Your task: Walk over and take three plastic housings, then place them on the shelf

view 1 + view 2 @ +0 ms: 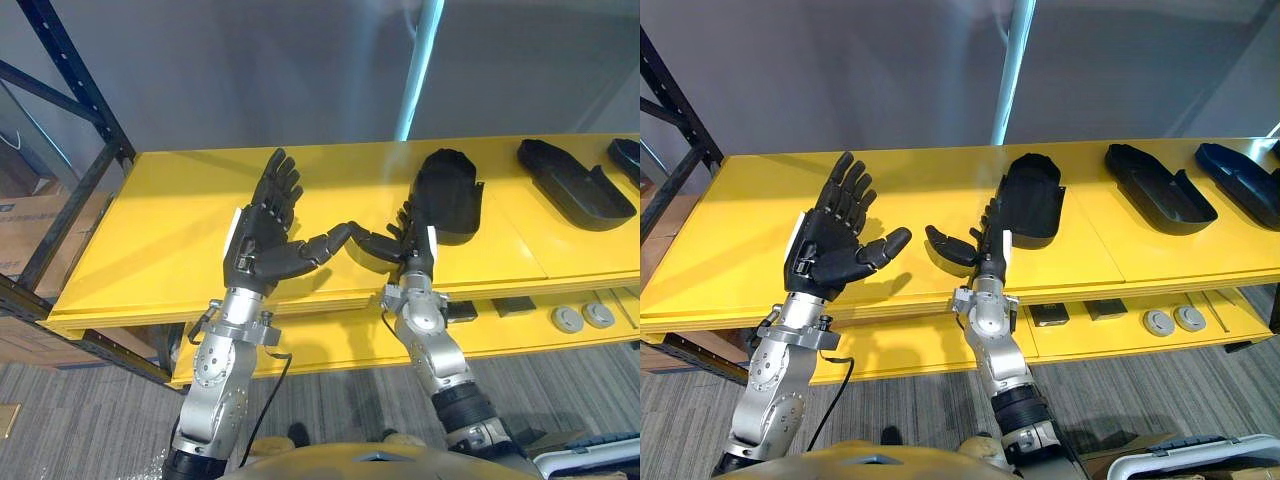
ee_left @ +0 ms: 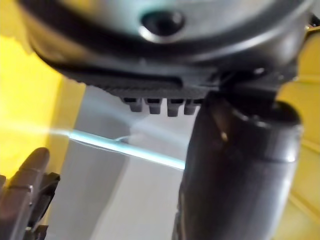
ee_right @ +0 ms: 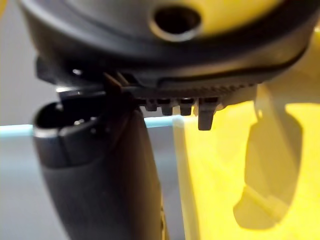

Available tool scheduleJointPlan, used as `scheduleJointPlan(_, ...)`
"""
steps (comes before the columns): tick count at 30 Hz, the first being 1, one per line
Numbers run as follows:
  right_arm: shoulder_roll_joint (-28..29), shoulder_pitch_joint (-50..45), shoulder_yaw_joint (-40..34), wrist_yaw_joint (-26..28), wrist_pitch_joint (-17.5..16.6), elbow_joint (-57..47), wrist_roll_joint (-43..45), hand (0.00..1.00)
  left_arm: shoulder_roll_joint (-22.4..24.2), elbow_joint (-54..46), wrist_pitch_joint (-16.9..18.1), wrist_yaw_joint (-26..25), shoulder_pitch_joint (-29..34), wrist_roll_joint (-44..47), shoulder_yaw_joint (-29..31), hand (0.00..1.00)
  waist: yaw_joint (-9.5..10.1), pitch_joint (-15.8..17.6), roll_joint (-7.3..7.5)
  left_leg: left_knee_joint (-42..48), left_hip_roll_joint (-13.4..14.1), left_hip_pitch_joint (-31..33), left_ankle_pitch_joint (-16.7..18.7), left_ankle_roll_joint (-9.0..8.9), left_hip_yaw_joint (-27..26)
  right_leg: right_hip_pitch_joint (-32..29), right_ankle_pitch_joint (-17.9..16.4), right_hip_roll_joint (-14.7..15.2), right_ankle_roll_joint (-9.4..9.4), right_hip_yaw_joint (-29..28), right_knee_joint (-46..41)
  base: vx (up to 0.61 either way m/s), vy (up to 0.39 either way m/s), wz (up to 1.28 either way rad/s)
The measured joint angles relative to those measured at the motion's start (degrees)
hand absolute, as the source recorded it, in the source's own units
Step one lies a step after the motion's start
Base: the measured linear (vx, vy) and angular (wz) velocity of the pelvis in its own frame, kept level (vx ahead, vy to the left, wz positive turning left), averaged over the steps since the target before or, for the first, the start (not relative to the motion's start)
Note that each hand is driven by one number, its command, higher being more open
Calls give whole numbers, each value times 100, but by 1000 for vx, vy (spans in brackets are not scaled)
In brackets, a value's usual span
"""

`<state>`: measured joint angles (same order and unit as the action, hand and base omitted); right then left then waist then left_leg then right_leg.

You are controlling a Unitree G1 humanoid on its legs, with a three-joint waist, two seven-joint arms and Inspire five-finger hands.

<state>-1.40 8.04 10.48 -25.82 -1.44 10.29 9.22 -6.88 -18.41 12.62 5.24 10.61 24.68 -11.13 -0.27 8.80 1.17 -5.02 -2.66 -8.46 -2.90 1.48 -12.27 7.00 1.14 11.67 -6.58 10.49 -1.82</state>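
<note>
Four black plastic housings lie on the yellow shelf (image 1: 760, 200), all to the robot's right of centre. The nearest housing (image 1: 1032, 200) rests with its long axis running almost straight away from the robot, its rounded end toward the back wall and its wider, squarer end toward the front edge. The second housing (image 1: 1160, 187) sits well apart from it, further right. Its long axis is slanted, with the narrow end pointing back and left and the broad end forward and right. The third housing (image 1: 1240, 180) lies just beyond the second at much the same slant (the edge of the view cuts it off).

The left hand (image 1: 830, 245) is raised over the left part of the shelf, palm facing the camera. Its fingers are spread straight, its thumb angles toward the middle, and it holds nothing. The right hand (image 1: 990, 240) is seen edge-on, with straight fingers pointing toward the back of the shelf and the thumb stuck out to the left. It grips nothing. Its fingers run alongside the near left edge of the nearest housing, but I cannot tell whether they actually touch it.

A lower shelf (image 1: 1090, 335) carries two round grey discs (image 1: 1173, 320) and some small dark blocks (image 1: 1050, 314). A pale blue pole (image 1: 1012, 70) rises behind the shelf.
</note>
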Motion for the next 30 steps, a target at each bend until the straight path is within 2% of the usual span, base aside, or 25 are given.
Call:
scheduleJointPlan(7, 14, -308, -197, -59, -58, -272, -4, 100, -20, 5, 6, 26, 311, 22, -36, 100, -3, 0, 0, 0, 1, 2, 8, -6, -67, -28, 2, -3, -4, -59, 10, -2, 11, -3)
scheduleJointPlan(13, 20, -692, -346, -124, -49, -702, -214, 100, -18, 5, 6, 51, 340, 23, -34, 100, -22, 0, 0, 0, 1, 15, 33, -4, -130, -90, 7, -4, -13, -149, 9, 5, 24, -8)
scheduleJointPlan(18, 18, -850, -632, -120, -41, -901, -214, 100, -18, 5, 4, 52, 354, 25, -19, 100, -140, 0, 1, 3, 4, 17, 50, -9, -148, -94, 21, -11, -34, -164, 32, 2, 2, -1)
scheduleJointPlan(26, 8, -1216, -940, -207, -31, -1347, -215, 100, 11, 2, -22, 107, 355, 31, -22, 100, -182, -1, -2, 19, 42, 9, 116, -35, -225, -103, 48, -62, -71, -265, 97, 16, 7, -6)
scheduleJointPlan(28, 5, -1216, -999, -188, -32, -1348, -212, 100, 12, 2, -25, 107, 355, 39, -19, 100, -181, -1, -2, 19, 43, 10, 125, -36, -224, -102, 48, -64, -70, -268, 100, 0, 0, 0)
scheduleJointPlan(30, -7, -1217, -1048, 50, -37, -1348, -199, 100, 16, 2, -46, 106, 355, 44, 11, 100, -182, -1, -2, 20, 43, 8, 140, -40, -230, -102, 48, -66, -70, -283, 102, 0, 0, 0)
